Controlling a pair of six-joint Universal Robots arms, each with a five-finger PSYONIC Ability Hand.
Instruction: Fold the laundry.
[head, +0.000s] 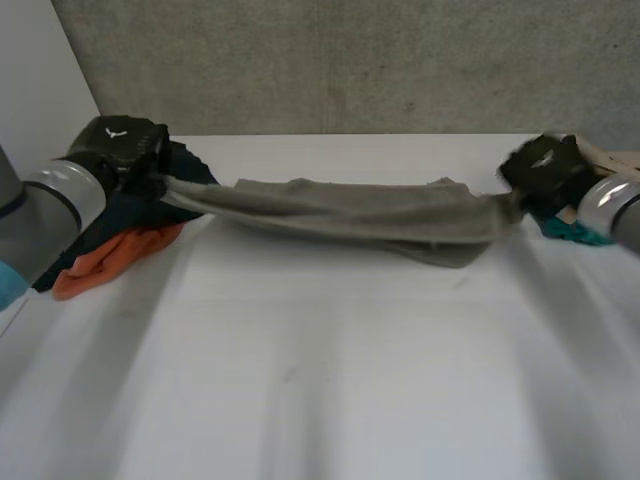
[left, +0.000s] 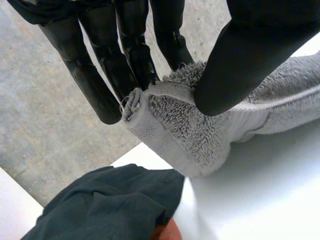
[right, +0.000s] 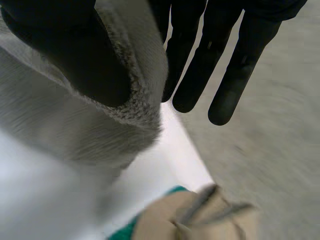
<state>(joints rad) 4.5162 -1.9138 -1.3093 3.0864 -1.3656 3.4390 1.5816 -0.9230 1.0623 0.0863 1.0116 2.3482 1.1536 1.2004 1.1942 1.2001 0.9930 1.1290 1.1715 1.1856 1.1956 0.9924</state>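
**Towel strung L–R between both hands, held by its top edge, rest hanging loose**

Grey towel (head: 350, 212) hangs over far half of desk (head: 320, 380). Long axis runs side to side, roughly parallel w/ desk's far edge. One end sits at each hand, so neither arm is nearer. Towel is stretched out by its corners: the rest hangs loose behind the taut edge, sagging a bit right of middle. Can't tell if the low part touches the desk.

Left hand (head: 122, 148): clamped on towel's left end. In left wrist view the thumb (left: 240, 60) presses the terry from one side and the fingers (left: 134, 50) back it from the other. Hemmed corner is rolled up at the fingertips. Towel leads away from the palm toward desk middle.

Right hand (head: 543, 170): grasping the right end. In right wrist view the thumb (right: 75, 50) sits on the hem, and the cloth looks pinched vs. the fingers behind it. Other fingers (right: 195, 80) are straight beside the edge, free of cloth.

Clutter: dark cloth (head: 190, 170) + orange cloth (head: 110, 255) just beside/under left hand. Teal cloth (head: 575, 232) + beige cloth (head: 612, 160) by right hand. All are apart from towel's mid span.

Judgement: next move prob needs the towel opened flat before any fold. Both grips are on the short ends, so pulling along the long axis only tightens the held edge. Spreading has to go across it, toward the robot. Risk: ends dragging over the side piles.
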